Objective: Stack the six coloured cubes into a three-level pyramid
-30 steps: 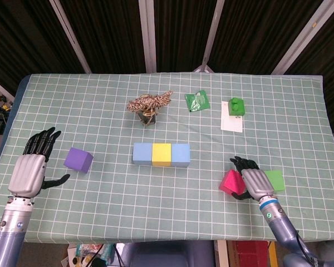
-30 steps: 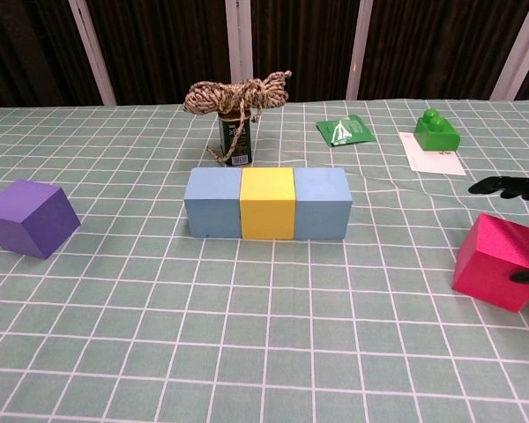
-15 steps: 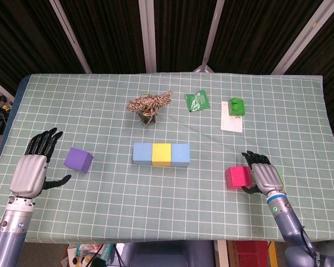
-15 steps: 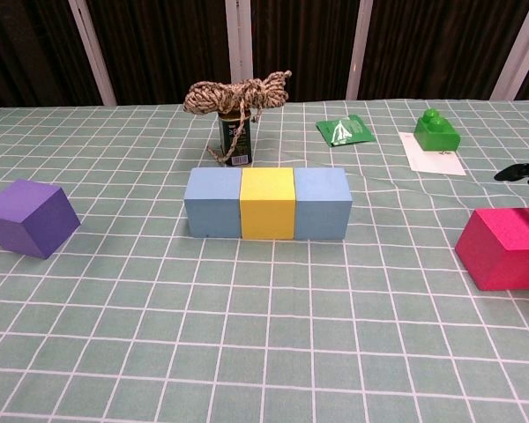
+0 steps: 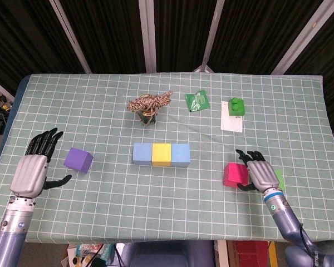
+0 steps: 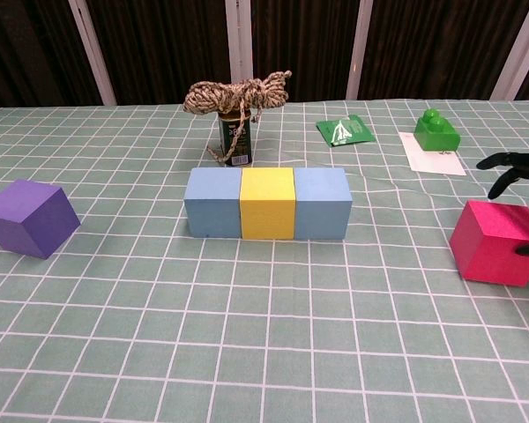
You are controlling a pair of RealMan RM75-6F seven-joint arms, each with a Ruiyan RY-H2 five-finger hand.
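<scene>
Shifted slightly since half a second ago: the pink cube (image 5: pixel 234 174) is sitting a touch further back and squarer to the table, with the right hand (image 5: pixel 259 173) now pressing against its right side. Cubes counted: 2 light blue, 1 yellow, 1 purple, 1 pink, and 1 light green, 6 in all. The left blue cube (image 5: pixel 142 153), the yellow cube (image 5: pixel 161 154) and the right blue cube (image 5: pixel 180 155) are standing touching in 1 row at the middle of the green checked tablecloth (image 5: pixel 100 111), forming a base level. The purple cube (image 5: pixel 78 160) is lying alone well to the left of the row, just beside the left hand (image 5: pixel 29 173), which is resting apart from it with fingers spread wide and holding nothing. The green cube (image 5: pixel 278 179) is showing only as a sliver behind the right hand, mostly hidden by it. The right hand's fingers are curling over the pink cube's far edge and the thumb is reaching its near side; in the chest view the dark fingertips (image 6: pixel 509 162) are hanging above the cube's far corner, so a firm grip cannot be told. The pink cube is resting on the cloth, well apart from the row. Further back, 1 can (image 5: pixel 148 117) topped with tangled twine (image 5: pixel 150 102), 1 green packet (image 5: pixel 197 101), and 1 green toy brick (image 5: pixel 236 107) on a white card (image 5: pixel 231 123) are standing clear of the cubes.
</scene>
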